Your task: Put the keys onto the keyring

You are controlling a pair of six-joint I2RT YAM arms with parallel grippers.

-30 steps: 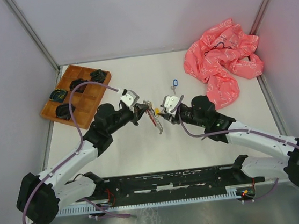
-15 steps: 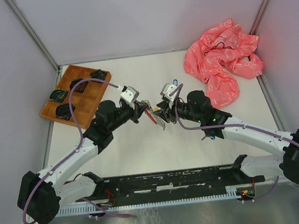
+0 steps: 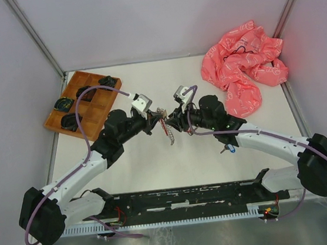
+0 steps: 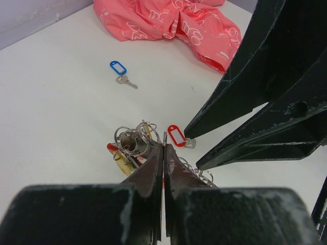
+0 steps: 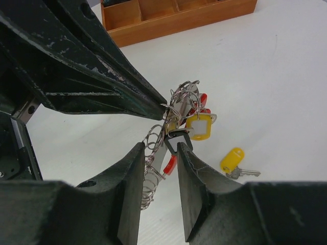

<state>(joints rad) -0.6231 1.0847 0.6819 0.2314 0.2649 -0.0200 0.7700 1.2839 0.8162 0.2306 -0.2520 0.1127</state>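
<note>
Left gripper (image 4: 163,148) was pinched shut on a wire loop of the keyring (image 4: 134,144). In the top view the cluster hung off its tips over mid-table, long axis roughly 12 to 6 o'clock.

Right gripper (image 5: 159,153) sat at 3 o'clock of the cluster, tips right against it. Its jaws stood a narrow gap apart, with a dark tag (image 5: 177,139) at the gap's mouth. Could not tell whether anything was pinched.

The red-tagged key (image 4: 177,136) lay just beside a right finger.

Loose on the table (image 4: 61,102):
- yellow-tagged key (image 5: 232,161), at 4 o'clock of the cluster in the right wrist view
- blue-tagged key (image 4: 118,68), at 11 o'clock in the left wrist view, well apart

Judgement: the right arm was the nearer feeder.
</note>
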